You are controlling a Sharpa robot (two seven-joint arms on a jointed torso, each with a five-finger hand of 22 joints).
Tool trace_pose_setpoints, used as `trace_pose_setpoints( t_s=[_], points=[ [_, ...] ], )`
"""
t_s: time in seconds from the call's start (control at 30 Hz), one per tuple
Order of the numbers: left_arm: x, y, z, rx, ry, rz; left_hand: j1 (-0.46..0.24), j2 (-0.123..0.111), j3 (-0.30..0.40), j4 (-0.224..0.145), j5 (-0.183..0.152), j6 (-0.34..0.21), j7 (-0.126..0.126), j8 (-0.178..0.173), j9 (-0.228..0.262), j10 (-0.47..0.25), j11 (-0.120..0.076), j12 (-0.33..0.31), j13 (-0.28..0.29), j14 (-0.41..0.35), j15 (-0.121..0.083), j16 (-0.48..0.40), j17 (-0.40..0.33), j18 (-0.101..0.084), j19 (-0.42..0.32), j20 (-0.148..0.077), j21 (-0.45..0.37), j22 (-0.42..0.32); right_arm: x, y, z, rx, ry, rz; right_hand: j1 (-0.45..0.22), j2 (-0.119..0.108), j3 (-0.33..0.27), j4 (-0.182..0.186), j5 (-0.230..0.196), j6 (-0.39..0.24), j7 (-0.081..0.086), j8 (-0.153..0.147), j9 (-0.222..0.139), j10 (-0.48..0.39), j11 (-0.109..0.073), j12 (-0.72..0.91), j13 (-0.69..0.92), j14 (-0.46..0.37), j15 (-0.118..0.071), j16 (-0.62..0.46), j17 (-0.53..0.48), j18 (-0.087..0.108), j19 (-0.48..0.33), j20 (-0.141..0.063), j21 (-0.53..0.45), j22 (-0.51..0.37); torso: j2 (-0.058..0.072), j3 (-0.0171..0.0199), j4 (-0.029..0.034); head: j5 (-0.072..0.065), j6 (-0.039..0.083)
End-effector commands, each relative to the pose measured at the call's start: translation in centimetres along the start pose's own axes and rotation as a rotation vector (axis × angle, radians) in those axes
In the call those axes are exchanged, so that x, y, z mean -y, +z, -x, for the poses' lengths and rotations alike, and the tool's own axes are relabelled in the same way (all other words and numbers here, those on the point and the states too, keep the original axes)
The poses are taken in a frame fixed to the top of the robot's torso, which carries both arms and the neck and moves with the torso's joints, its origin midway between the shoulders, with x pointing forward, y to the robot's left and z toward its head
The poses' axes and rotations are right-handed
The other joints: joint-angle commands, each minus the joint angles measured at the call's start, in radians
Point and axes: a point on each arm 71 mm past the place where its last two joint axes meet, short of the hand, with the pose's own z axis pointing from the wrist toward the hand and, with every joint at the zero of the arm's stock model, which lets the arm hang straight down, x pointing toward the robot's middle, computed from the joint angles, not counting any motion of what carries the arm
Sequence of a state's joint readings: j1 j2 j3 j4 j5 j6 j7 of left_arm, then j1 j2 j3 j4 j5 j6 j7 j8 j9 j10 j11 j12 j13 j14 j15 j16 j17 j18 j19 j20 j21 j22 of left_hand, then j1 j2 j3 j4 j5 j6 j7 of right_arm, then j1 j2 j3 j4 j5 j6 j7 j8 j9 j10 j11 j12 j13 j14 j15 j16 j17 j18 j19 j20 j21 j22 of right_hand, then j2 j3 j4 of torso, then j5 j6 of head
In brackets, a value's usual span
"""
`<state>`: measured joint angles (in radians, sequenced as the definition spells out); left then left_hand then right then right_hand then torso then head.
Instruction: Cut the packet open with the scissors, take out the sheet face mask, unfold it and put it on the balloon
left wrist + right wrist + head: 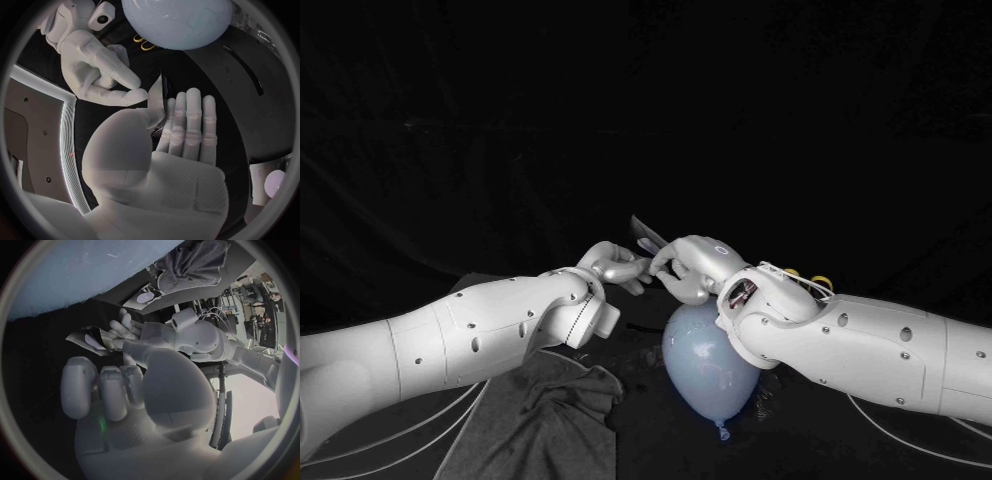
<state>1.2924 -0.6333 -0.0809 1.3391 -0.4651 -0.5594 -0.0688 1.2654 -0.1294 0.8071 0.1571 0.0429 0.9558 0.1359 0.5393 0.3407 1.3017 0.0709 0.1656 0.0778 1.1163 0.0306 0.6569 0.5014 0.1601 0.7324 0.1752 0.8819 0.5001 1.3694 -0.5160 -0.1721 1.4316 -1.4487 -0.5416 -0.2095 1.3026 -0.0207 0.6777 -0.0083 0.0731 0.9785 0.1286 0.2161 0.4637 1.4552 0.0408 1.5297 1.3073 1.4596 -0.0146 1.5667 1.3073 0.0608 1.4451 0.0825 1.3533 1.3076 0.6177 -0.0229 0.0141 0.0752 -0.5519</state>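
Above the table's middle my left hand and right hand meet. Between them a dark packet sticks up. The left hand holds the packet against its fingers. My right hand has its fingertips on the packet's edge, pinching it. In the right wrist view the packet sits in the left hand, beyond my right hand. The pale blue balloon lies on the table below both hands. Whether the sheet mask shows at the packet's mouth I cannot tell.
Scissors with yellow handles lie behind my right forearm, beside the balloon. A grey cloth is crumpled at the near left of the table, under my left arm. The balloon's knot points toward me.
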Motion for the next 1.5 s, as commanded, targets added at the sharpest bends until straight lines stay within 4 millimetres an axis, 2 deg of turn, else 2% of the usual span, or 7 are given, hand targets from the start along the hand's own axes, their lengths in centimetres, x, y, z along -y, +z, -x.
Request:
trace_pose_setpoints(
  t_s=[0.03, 0.4, 0.67, 1.13, 1.27, 1.43, 1.5],
  points=[
    [0.2, -0.1, -0.2, -0.019, -0.007, -0.011, -0.007, -0.003, 0.126, -0.13, 0.007, 0.005, 0.0, 0.004, 0.002, 0.008, 0.002, -0.004, -0.001, -0.002, -0.009, -0.005, 0.001, 0.02, -0.007, -0.001, 0.006, 0.002, 0.2, 0.2, -0.3, -0.025, -0.065, -0.031, -0.007, 0.002, 0.007, 0.0, -0.006, -0.003, 0.006, -0.005, -0.001, 0.098, 0.009, 0.003, 0.241, 0.111, -0.004, 0.004, 0.263, -0.009, 0.004, 0.004, 0.003, 0.148, -0.001, -0.0002, 0.0005, 0.0, -0.002],
    [0.3, -0.3, -0.4, -0.029, -0.01, -0.013, -0.007, -0.003, 0.126, -0.13, 0.007, 0.005, 0.0, 0.004, 0.002, 0.008, 0.002, -0.004, -0.001, -0.002, -0.009, -0.005, 0.001, 0.02, -0.007, -0.001, 0.006, 0.002, 0.5, 0.6, -0.3, 0.008, -0.074, -0.062, -0.026, 0.005, 0.016, 0.007, -0.018, -0.011, 0.012, -0.018, -0.01, 0.095, 0.014, -0.004, 0.238, 0.111, 0.001, 0.004, 0.263, -0.008, 0.0, 0.008, -0.002, 0.147, 0.0, 0.0014, -0.0012, 0.003, -0.003],
    [0.4, -0.5, -0.4, -0.036, -0.007, -0.01, -0.008, -0.004, 0.129, -0.132, 0.007, 0.006, 0.0, 0.003, 0.003, 0.008, 0.002, -0.004, -0.002, -0.002, -0.009, -0.005, 0.001, 0.02, -0.008, -0.001, 0.007, 0.003, 0.5, 0.5, 0.3, 0.097, -0.037, -0.055, -0.044, 0.001, 0.014, 0.018, -0.016, 0.002, 0.009, -0.018, -0.012, 0.097, 0.013, 0.001, 0.24, 0.111, 0.002, 0.004, 0.263, -0.009, 0.004, 0.01, 0.003, 0.151, -0.001, 0.0009, -0.0017, 0.003, -0.003],
    [0.6, -0.7, -0.8, -0.054, -0.004, -0.02, -0.011, -0.004, 0.131, -0.131, 0.006, 0.005, 0.001, 0.002, 0.005, 0.008, 0.003, -0.006, -0.002, -0.003, -0.008, -0.006, 0.0, 0.019, -0.01, -0.001, 0.009, 0.004, 1.0, 1.2, 0.0, 0.075, -0.025, -0.092, -0.049, -0.006, 0.012, 0.019, -0.019, -0.002, 0.009, -0.023, -0.014, 0.093, 0.013, -0.008, 0.235, 0.111, 0.001, 0.004, 0.263, -0.007, -0.001, 0.01, -0.005, 0.148, 0.0, 0.0005, -0.0004, 0.0, 0.0],
    [0.7, -0.8, -0.9, -0.062, -0.001, -0.028, -0.014, -0.003, 0.132, -0.13, 0.006, 0.005, 0.001, 0.001, 0.006, 0.006, 0.004, -0.007, -0.003, -0.004, -0.007, -0.007, 0.0, 0.018, -0.011, 0.0, 0.01, 0.005, 1.2, 1.4, -0.2, 0.05, -0.017, -0.114, -0.061, -0.019, 0.003, 0.024, -0.021, -0.013, 0.014, -0.033, -0.019, 0.086, 0.017, -0.021, 0.228, 0.111, 0.004, 0.004, 0.263, -0.004, -0.008, 0.012, -0.017, 0.143, -0.001, 0.0, -0.0008, -0.002, 0.001],
    [0.9, -0.9, -1.2, -0.085, 0.012, -0.048, -0.016, -0.004, 0.131, -0.13, 0.006, 0.002, 0.0, -0.002, 0.008, 0.002, 0.005, -0.011, -0.004, -0.008, -0.006, -0.01, -0.001, 0.017, -0.016, 0.002, 0.011, 0.005, 1.4, 1.6, -0.4, 0.041, 0.022, -0.141, -0.1, -0.062, -0.042, 0.05, -0.015, -0.038, 0.027, -0.057, -0.032, 0.079, 0.029, -0.034, 0.221, 0.111, 0.014, 0.004, 0.263, -0.002, -0.016, 0.02, -0.032, 0.137, -0.001, 0.0003, -0.0005, -0.001, 0.004],
    [1.0, -1.0, -1.3, -0.094, 0.016, -0.055, -0.017, -0.004, 0.129, -0.129, 0.005, 0.001, 0.001, -0.002, 0.009, 0.0, 0.005, -0.013, -0.005, -0.011, -0.005, -0.011, -0.001, 0.016, -0.018, 0.004, 0.011, 0.005, 1.6, 1.7, -0.4, 0.041, 0.05, -0.157, -0.108, -0.069, -0.054, 0.059, -0.006, -0.038, 0.029, -0.061, -0.035, 0.079, 0.03, -0.032, 0.222, 0.111, 0.016, 0.004, 0.263, -0.002, -0.015, 0.022, -0.03, 0.139, -0.001, 0.0001, -0.0004, -0.001, 0.004]
  ],
)
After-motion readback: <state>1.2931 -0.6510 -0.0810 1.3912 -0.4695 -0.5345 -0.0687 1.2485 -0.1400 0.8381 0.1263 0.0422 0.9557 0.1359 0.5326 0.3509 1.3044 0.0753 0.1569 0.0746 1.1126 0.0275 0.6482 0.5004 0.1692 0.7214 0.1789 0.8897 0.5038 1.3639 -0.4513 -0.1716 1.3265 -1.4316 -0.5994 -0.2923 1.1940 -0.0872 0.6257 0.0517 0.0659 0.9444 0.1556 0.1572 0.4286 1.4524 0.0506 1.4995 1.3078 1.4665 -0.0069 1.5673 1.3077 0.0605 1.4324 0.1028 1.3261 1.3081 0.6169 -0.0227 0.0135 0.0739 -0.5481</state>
